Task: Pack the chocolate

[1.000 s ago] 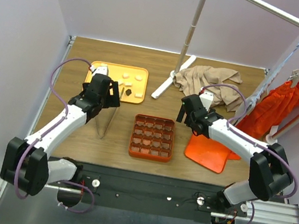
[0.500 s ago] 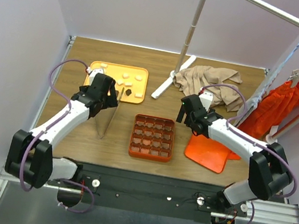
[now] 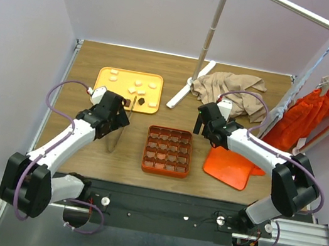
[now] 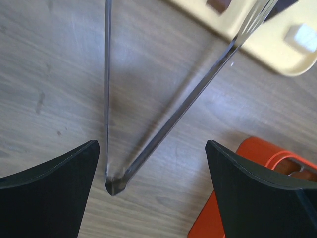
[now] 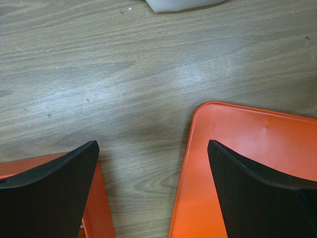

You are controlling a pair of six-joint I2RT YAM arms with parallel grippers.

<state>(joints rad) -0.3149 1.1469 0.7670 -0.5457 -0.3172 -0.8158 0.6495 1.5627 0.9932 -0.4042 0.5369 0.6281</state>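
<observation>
The left arm reaches out from the near-left corner of the worktop (image 3: 198, 184), elbow low and wrist pitched down. Its left claw (image 4: 151, 146) stands apart over the hinge end of metal tongs (image 4: 168, 123) lying flat on the wood; contact cannot be told. The tongs' arms point to a yellow tray (image 3: 110, 86) toward the far-left corner, where the chocolate (image 3: 138, 82) lies, cream and brown pieces scattered. The right arm stretches from the near-right corner toward the middle. Its right claw (image 5: 152, 146), also apart and holding nothing, hangs between the orange gridded box (image 3: 165, 170), mid-worktop toward the near edge, and the flat orange tray (image 3: 228, 166) beside it.
</observation>
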